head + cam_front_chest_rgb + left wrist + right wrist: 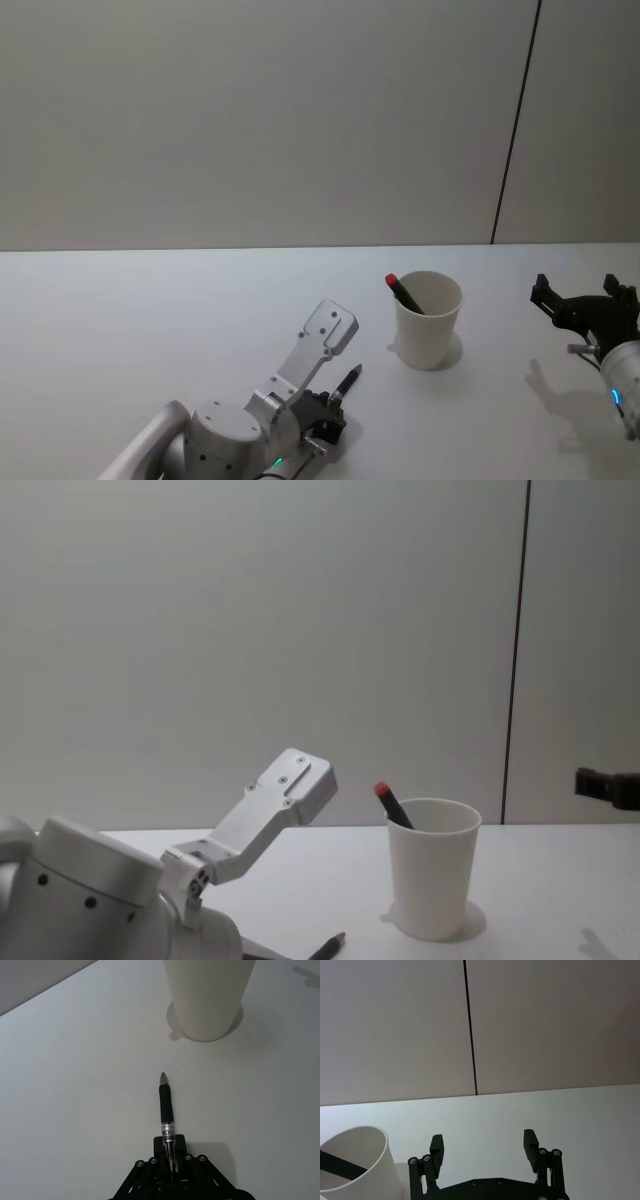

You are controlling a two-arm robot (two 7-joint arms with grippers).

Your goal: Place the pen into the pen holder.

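Note:
A black pen (165,1107) with a silver band sticks out of my left gripper (170,1156), which is shut on its rear end. Its tip points at the pen holder (207,1005), a white paper cup a short way ahead. In the head view the gripper (332,408) is low over the table, left of and nearer than the cup (428,322), with the pen (348,382) angled up towards it. Another pen with a red cap (402,291) leans inside the cup (432,880). My right gripper (585,298) hovers open to the right of the cup, holding nothing.
The white table (150,330) runs back to a grey wall with a dark vertical seam (515,120). The left arm's silver links (270,810) rise over the table's near left part. Bare table lies on both sides of the cup.

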